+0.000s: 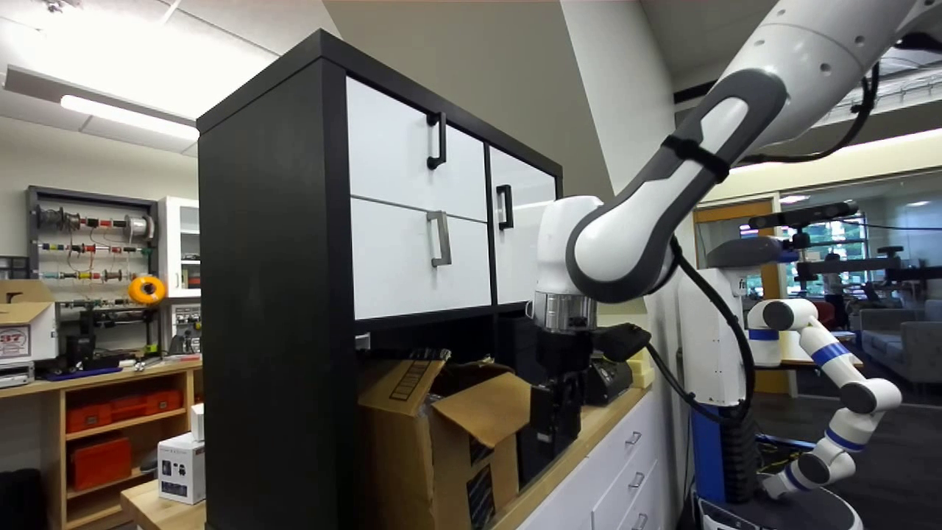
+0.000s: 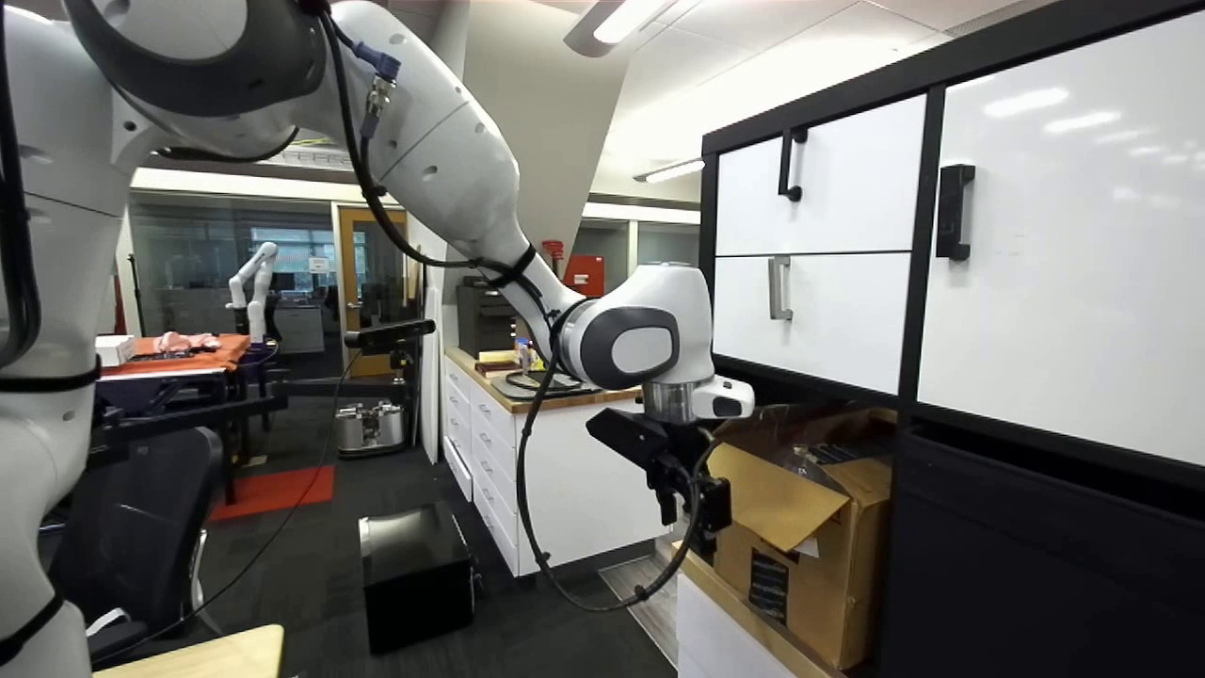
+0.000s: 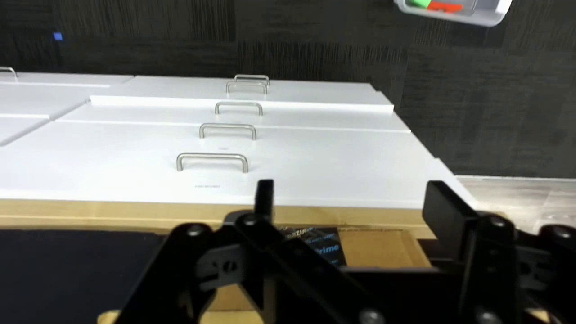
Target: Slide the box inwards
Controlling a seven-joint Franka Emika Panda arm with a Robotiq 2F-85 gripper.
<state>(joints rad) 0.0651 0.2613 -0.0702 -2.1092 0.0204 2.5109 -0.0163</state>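
The box (image 1: 401, 460) is large brown cardboard with loose flaps up and dark printed tape. In both exterior views it stands on the wooden counter under the white drawers, partly out of the cubby; it also shows in an exterior view (image 2: 819, 570). Dark and reddish material shows at its open top. My gripper (image 1: 558, 423) points down just outside the box's front, near the raised flap, also in an exterior view (image 2: 695, 513). In the wrist view my gripper (image 3: 351, 198) is open with nothing between its fingers; the box (image 3: 382, 249) shows behind them, partly hidden. Contact cannot be told.
A black cabinet (image 1: 265, 309) with white fronts and handles rises around and above the box. The wooden counter edge (image 3: 135, 211) runs above white drawers (image 3: 324, 157) with metal handles. A black bin (image 2: 1036, 565) fills the neighbouring cubby. A cable (image 2: 527, 471) loops beside the gripper.
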